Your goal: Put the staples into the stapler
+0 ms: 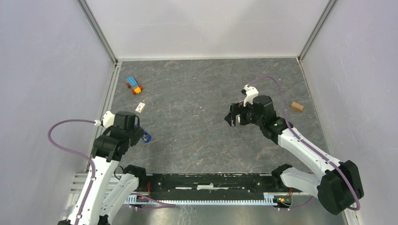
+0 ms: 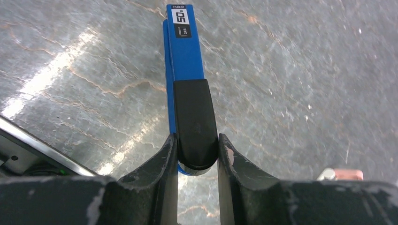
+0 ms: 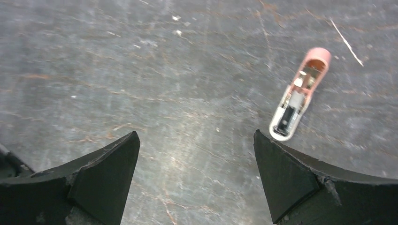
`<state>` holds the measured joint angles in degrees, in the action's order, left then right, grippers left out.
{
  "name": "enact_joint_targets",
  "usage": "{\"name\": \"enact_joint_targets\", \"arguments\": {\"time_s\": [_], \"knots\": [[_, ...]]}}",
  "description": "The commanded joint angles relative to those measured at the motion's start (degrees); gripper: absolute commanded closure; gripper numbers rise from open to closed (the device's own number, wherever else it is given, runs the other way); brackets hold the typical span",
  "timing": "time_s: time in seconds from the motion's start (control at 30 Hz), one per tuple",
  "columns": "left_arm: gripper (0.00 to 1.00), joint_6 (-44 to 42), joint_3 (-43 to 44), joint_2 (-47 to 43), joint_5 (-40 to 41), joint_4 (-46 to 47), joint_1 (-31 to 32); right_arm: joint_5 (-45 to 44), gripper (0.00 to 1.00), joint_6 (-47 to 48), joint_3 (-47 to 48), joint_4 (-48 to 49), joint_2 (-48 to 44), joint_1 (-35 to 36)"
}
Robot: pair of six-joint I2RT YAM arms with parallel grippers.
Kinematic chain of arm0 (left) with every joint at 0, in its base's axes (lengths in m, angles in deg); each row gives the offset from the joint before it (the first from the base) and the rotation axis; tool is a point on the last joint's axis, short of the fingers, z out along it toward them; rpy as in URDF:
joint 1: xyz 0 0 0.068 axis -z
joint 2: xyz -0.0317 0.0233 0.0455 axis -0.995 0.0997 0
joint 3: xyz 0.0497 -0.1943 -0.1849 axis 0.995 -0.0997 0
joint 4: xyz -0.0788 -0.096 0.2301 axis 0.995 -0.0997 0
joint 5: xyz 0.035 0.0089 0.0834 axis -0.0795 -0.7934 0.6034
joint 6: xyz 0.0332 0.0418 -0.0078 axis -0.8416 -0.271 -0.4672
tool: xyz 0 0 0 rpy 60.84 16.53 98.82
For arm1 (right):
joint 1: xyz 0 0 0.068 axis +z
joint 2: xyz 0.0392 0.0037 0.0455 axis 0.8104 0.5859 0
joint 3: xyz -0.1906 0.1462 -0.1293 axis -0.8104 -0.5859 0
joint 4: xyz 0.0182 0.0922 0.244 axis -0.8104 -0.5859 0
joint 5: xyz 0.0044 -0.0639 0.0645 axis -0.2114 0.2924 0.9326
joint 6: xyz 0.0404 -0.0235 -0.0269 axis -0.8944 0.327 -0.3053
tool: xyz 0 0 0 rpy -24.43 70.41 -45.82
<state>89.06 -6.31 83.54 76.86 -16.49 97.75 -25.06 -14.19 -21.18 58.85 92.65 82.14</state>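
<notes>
I had the left tool [image 2: 197, 140] pinching the black end of the stapler [image 2: 185, 61]. Its slim blue body pointed away at the worktop's [image 2: 305, 93] left side. The right tool [image 3: 196, 136] stood fully spread, holding nothing, near a pink-and-white piece [image 3: 298, 96].

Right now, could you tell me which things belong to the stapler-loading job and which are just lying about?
Job: stapler, in left gripper; staples not visible.
Lying about: toy bricks, brown block, pink-and-white piece.
</notes>
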Motion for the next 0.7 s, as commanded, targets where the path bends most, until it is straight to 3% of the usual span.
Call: {"name": "enact_joint_targets", "arguments": {"time_s": [0.0, 0.23, 0.4, 0.67], "knots": [[0.98, -6.3, 1.6, -3.1, -7.5, 5.9, -0.3, 9.3, 0.02, -3.6, -5.1, 13.2, -4.3, 0.2], [0.98, -9.9, -8.8, -7.7, -25.8, 29.5, -0.3, 16.2, 0.06, -12.7, -9.5, 25.3, -6.0, 0.4], [0.98, -7.7, -14.7, -6.6, -36.7, 42.5, -0.1, 14.3, 0.11, -16.3, -9.7, 29.5, -5.7, 5.1], [0.98, -9.2, -20.5, -8.7, -42.9, 56.9, 1.2, 7.1, 0.18, -22.2, -4.3, 31.0, 1.9, 17.0]]}}
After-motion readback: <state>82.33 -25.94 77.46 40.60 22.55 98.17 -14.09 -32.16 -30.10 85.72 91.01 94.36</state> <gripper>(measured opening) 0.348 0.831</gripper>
